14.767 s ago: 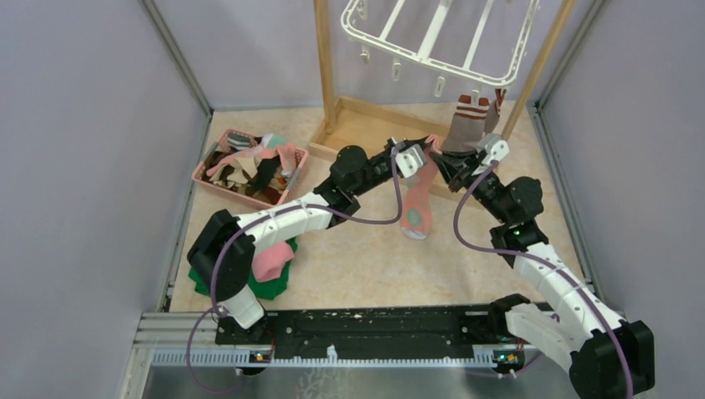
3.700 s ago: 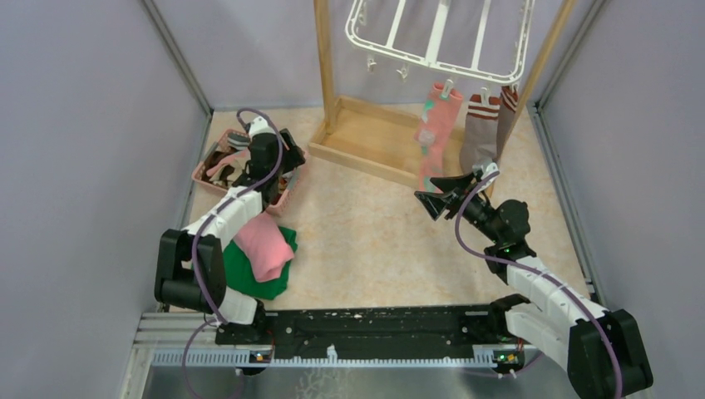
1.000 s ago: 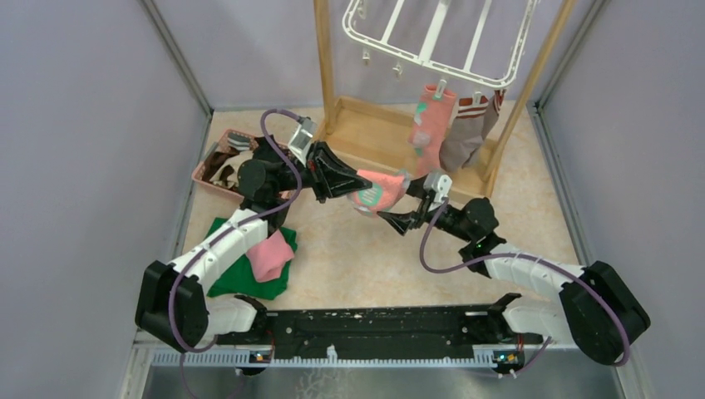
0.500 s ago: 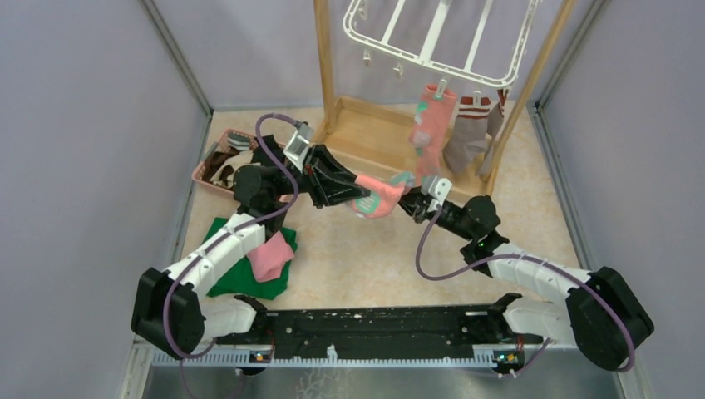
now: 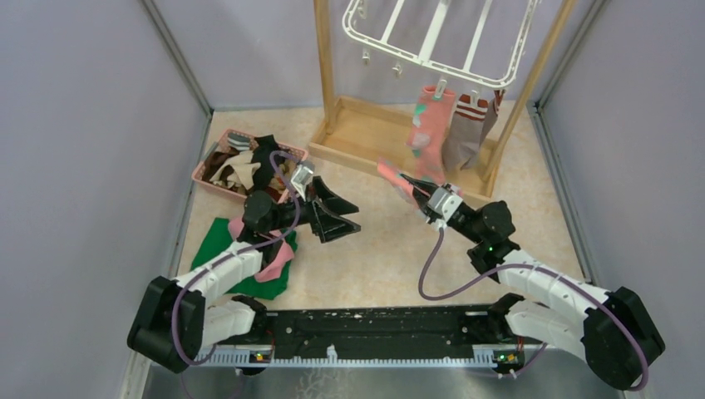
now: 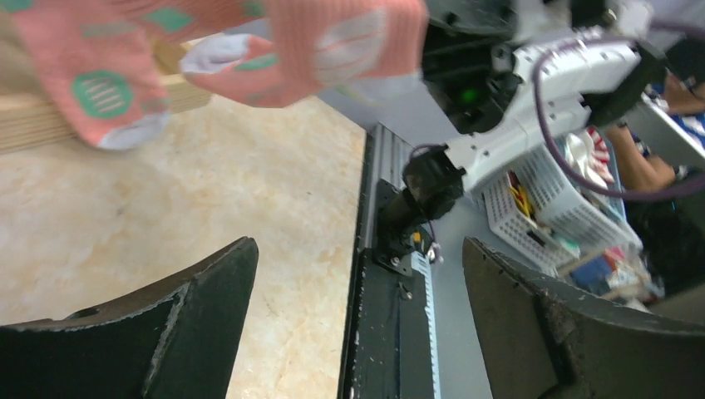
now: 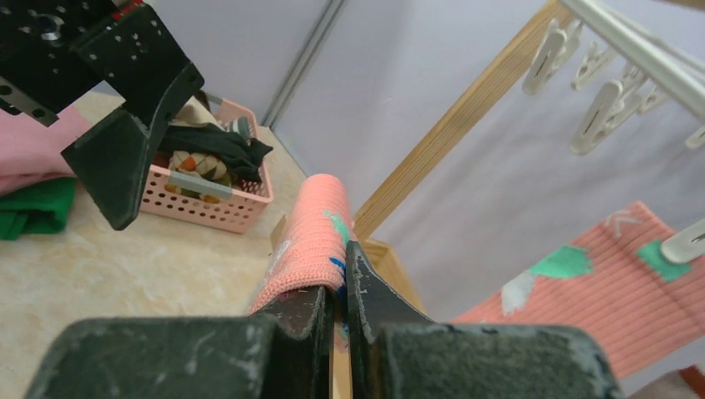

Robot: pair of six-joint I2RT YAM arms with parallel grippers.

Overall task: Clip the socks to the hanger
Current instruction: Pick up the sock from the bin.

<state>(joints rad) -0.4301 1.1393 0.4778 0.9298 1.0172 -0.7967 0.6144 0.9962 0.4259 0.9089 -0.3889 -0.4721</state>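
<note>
My right gripper (image 5: 413, 193) is shut on a salmon pink sock (image 5: 392, 176) with teal and white shapes, held in the air at the front edge of the wooden stand's base. In the right wrist view the sock (image 7: 318, 224) folds over my left-hand finger, and the gripper (image 7: 341, 278) pinches it. My left gripper (image 5: 339, 218) stands open and empty, apart from the sock; its fingers (image 6: 191, 320) frame bare floor. The white hanger (image 5: 441, 41) hangs above. A pink sock (image 5: 424, 133) and a grey-brown sock with a striped cuff (image 5: 465, 129) hang clipped to its near rim.
A pink basket (image 5: 218, 184) with several more socks stands at the left. A green cloth (image 5: 214, 249) and a pink cloth (image 5: 268, 259) lie under the left arm. The wooden frame stand (image 5: 326, 75) holds the hanger. Free clips (image 7: 600, 108) dangle from the rim.
The left gripper opened, let go of the pink sock and drew back to the left. The right gripper shut on the sock and carried it up and right.
</note>
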